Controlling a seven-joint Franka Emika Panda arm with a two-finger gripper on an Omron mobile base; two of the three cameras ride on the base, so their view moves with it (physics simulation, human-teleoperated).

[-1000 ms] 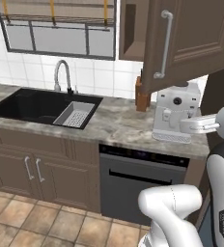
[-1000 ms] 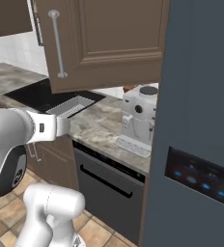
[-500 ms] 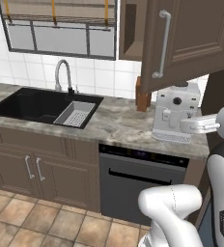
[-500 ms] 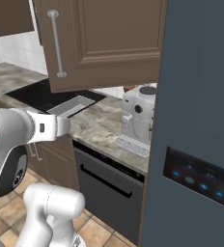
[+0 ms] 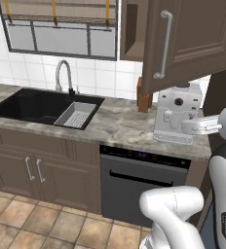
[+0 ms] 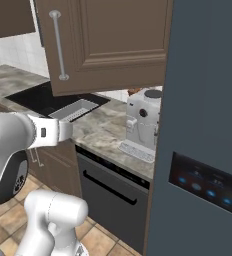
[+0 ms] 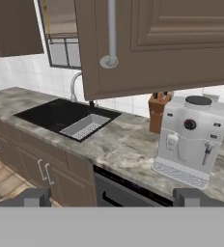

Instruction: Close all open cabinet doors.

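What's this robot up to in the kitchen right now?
It is meant to shut the wall cupboards, and nothing is in its grip yet. One tall brown cabinet door hangs swung open above the marble counter, over a white coffee machine. In the hand view the gripper is open and faces that door from below its silver bar handle, not touching it. So the door is not yet closed.

Cabinet door [image 5: 195, 41]: top cut off by the frame edge in all three views.
Bar handle [image 7: 111, 31]: upper part out of the hand view.
Knife block [image 5: 143, 98]: partly hidden behind the door's lower corner.
Gripper: fingers seen wide apart in the hand view.
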